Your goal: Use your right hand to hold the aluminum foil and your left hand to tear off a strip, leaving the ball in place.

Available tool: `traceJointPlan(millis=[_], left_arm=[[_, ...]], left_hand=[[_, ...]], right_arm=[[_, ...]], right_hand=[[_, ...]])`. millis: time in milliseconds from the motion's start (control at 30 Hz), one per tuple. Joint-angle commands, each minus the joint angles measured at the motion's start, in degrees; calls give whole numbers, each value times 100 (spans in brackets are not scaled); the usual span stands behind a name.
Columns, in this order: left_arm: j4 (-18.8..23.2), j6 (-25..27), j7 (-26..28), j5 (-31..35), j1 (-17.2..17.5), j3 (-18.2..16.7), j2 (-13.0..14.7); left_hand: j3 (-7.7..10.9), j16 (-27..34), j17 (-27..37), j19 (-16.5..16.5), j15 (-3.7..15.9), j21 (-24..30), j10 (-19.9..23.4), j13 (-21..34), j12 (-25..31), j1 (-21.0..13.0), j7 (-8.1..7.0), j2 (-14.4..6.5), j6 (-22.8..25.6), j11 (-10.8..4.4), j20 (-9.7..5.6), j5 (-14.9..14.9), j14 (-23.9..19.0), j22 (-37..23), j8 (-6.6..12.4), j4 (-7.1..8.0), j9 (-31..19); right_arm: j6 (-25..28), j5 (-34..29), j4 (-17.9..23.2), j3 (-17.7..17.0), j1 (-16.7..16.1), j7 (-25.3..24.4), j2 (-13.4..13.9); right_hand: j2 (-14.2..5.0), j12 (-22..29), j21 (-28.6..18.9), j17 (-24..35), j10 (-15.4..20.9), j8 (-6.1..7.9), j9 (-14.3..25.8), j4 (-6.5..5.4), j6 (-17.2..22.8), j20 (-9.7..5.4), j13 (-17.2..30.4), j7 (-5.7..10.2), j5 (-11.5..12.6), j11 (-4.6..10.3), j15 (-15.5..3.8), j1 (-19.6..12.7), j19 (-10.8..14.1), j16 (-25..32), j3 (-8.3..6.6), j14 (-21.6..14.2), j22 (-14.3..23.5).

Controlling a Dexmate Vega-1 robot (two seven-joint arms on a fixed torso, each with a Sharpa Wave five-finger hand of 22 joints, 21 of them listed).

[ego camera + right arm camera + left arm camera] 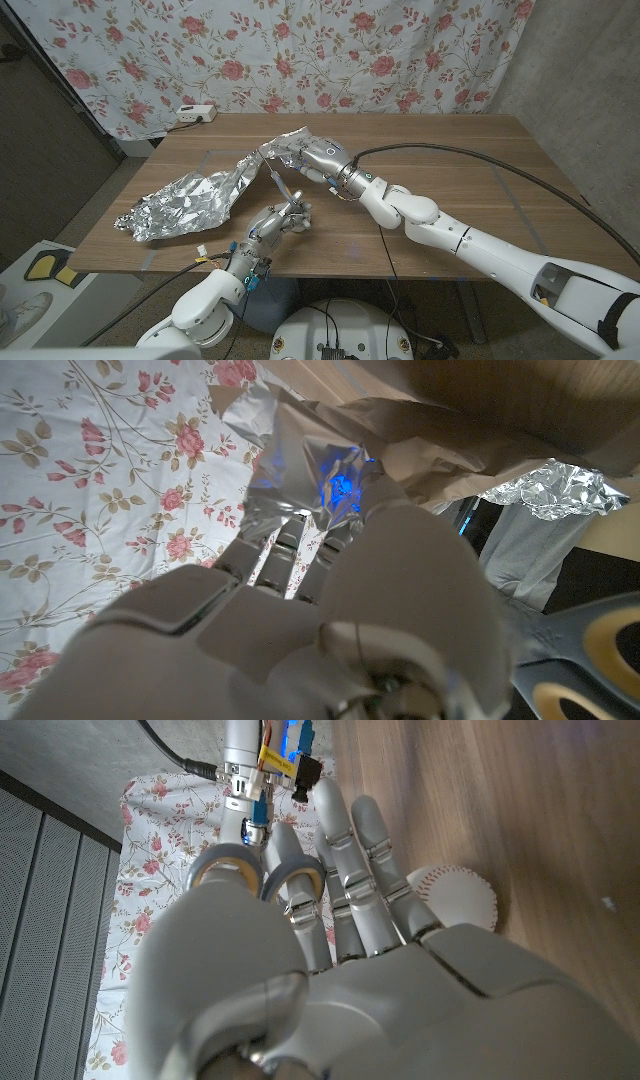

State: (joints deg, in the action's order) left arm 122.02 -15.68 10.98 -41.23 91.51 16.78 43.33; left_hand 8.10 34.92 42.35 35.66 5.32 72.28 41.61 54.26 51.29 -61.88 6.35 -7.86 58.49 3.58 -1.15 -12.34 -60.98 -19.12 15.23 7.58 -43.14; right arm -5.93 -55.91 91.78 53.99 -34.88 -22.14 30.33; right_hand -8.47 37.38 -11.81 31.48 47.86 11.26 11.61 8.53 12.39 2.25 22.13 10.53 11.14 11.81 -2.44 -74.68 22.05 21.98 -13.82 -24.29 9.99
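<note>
A crumpled sheet of aluminum foil (185, 205) lies on the left part of the wooden table (470, 170), and its far end rises toward the middle. My right hand (315, 158) grips that raised end above the table; the foil (300, 460) bunches over the right hand's fingers (265, 550). A pair of scissors reaches from my left hand up toward the raised foil. The left hand is near the table's front edge, with the scissors in its fingers (350, 860). A white ball (455, 895) sits on the table just beyond them, ball (304, 220).
A white power strip (195, 113) sits at the table's far left edge, in front of a floral curtain (300, 50). A black cable (480, 160) arcs over the right arm. The table's right half is bare wood.
</note>
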Motion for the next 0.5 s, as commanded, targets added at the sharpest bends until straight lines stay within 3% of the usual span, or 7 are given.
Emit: traceJointPlan(millis=[33, 500], left_arm=[[-37, -199, -149, 34, 90, -185, -2], [-111, -293, -229, 41, 181, -305, -61]], left_hand=[[871, -14, 49, -43, 47, 58, 494, 421, 515, -344, -8, -359, -23, -500, -6, 50, 6, 4, 35, -714, -64], [1145, -49, 81, -92, 45, 184, 498, 420, 482, -248, -26, -310, -36, -518, -16, 144, 4, 74, 61, -669, -212]], right_arm=[[239, 12, -78, 66, 64, 146, -61], [411, 20, -10, 116, 34, 151, -70]], right_hand=[[-32, 30, 17, 19, 63, 34, 6, 1, 23, -5, 17, -27, -10, 12, -1105, -36, -15, -21, 24, -62, 20], [-36, 41, 18, 32, 58, 33, 7, -4, 22, -6, 4, -25, -9, 11, -1105, -35, -19, -40, 33, -60, 20]])
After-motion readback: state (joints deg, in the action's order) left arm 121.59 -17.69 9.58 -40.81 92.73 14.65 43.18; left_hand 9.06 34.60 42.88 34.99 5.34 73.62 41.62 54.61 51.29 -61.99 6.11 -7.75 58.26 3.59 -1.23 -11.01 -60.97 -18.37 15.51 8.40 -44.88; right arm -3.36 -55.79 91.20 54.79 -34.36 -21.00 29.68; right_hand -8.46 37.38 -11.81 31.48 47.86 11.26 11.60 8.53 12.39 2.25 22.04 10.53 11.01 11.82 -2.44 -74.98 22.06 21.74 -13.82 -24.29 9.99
